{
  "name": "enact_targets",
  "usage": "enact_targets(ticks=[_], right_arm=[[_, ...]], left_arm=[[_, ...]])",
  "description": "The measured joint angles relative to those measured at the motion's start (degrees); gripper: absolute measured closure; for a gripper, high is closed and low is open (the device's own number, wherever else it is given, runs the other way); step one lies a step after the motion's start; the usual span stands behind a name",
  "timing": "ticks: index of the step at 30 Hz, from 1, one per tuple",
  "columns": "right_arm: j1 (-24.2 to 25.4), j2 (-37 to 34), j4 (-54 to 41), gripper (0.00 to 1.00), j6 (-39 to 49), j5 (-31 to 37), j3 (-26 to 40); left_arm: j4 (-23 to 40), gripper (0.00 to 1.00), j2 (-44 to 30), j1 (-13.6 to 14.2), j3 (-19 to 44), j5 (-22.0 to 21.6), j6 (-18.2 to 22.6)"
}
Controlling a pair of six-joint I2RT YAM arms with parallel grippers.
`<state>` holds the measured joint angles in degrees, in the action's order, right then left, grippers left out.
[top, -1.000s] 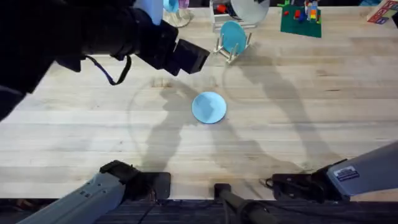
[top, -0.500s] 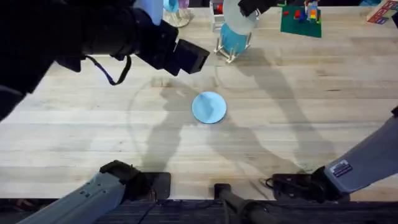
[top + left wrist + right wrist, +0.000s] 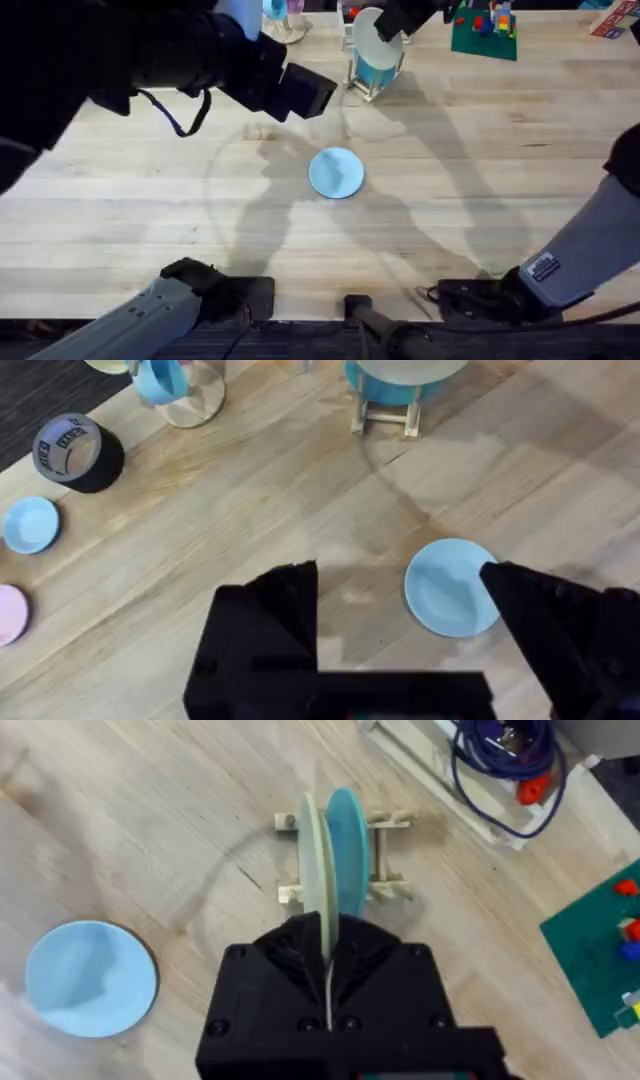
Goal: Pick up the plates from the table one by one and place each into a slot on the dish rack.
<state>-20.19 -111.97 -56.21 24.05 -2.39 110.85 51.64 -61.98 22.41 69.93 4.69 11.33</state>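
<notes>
The left gripper (image 3: 400,630) hangs wide open over a blue plate (image 3: 336,172) flat on the table (image 3: 480,180); the right gripper (image 3: 328,960) pinches the pale plate (image 3: 315,850) edge-on above the dish rack (image 3: 385,855); misjudging the slot could knock the racked blue plate (image 3: 348,840).

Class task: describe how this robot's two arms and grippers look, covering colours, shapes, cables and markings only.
Both arms have pale grey links with black joints at their bases. The right arm bears a small white label. The left arm looms black, trailing a thin dark cable. The left gripper and right gripper are black and blocky.
</notes>
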Motion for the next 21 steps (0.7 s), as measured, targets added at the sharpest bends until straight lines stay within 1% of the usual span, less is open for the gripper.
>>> enact_targets(ticks=[8, 16, 21], right_arm=[[-0.17, -0.83, 0.52, 0.972, 0.00, -0.02, 0.02], [-0.17, -3.84, 0.48, 0.973, 0.00, -0.02, 0.02], [-0.26, -3.91, 0.53, 0.973, 0.00, -0.02, 0.02]], left_arm=[[0.26, 0.007, 0.00, 0.00, 0.00, 0.00, 0.00], [0.26, 0.008, 0.00, 0.00, 0.00, 0.00, 0.00], [0.26, 0.008, 0.00, 0.00, 0.00, 0.00, 0.00]])
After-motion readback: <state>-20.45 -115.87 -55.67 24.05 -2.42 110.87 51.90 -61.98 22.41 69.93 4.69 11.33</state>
